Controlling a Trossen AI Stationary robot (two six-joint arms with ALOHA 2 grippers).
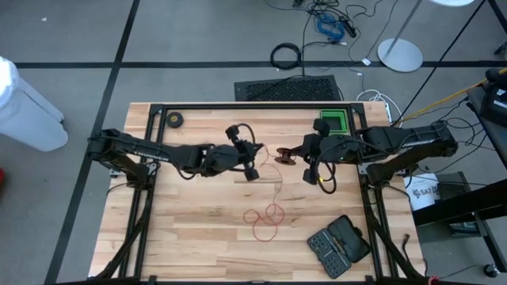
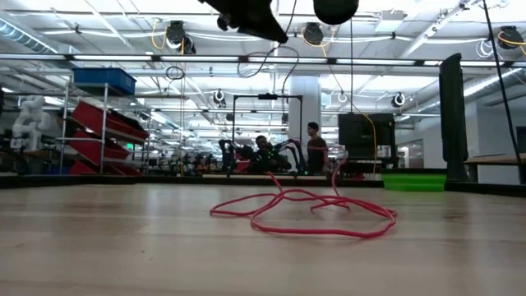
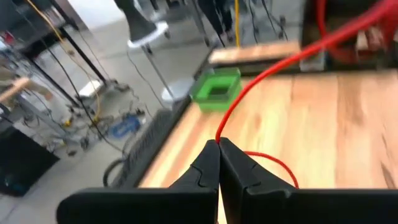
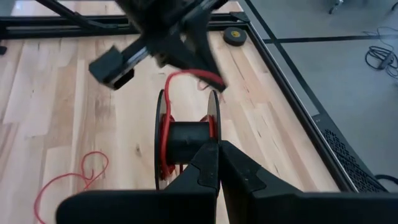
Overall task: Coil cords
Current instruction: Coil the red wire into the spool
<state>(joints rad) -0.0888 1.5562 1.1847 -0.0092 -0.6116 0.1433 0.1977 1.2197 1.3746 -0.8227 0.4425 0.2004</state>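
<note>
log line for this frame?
left claw: shut on red cord | right claw: shut on reel | slack loops on table

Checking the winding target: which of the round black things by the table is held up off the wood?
The reel, with red cord wound on it, held mid-table by the right pincer. The small black roll lies flat near the far left corner; the cable ring lies on the floor.

Cord (image 1: pixel 265 218) loops lie mid tabletop (image 1: pixel 190 229), reel (image 1: pixel 283 153) above them between left gripper (image 1: pixel 252 171) and right gripper (image 1: pixel 305 150); tool case (image 1: pixel 339 245) at near-right corner, tray (image 1: pixel 333 123) at far right.
</note>
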